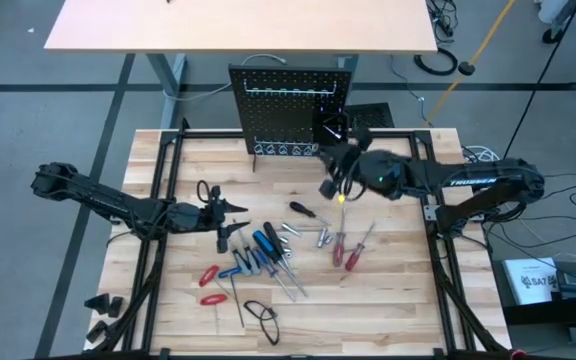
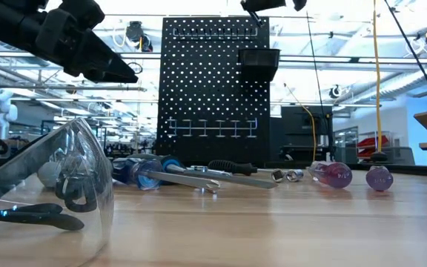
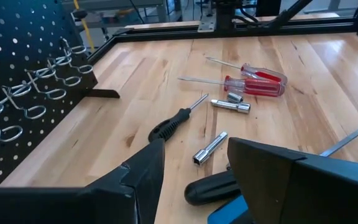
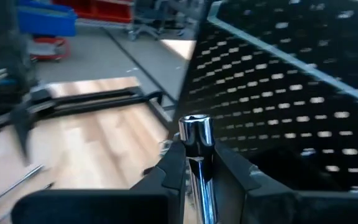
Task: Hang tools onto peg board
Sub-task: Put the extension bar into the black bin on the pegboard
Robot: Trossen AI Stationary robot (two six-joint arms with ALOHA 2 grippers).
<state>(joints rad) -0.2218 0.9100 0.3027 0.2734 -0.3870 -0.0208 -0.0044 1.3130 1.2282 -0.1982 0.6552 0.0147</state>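
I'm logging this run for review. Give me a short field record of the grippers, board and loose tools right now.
right gripper: shut on silver socket bit, raised near the peg board
left gripper: open, empty, above blue-handled screwdrivers
board hooks: empty
on table: red-handled screwdrivers, black-handled screwdriver, red-handled hex keys, safety glasses

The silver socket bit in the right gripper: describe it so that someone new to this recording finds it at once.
Start at the upright black peg board at the table's far edge. Just in front of it, near its small black bin, the right gripper hangs above the table. Clamped between its fingers is a shiny silver socket bit, hollow end outward; unlike the other silver bits, which lie loose on the wood, this one is held aloft.
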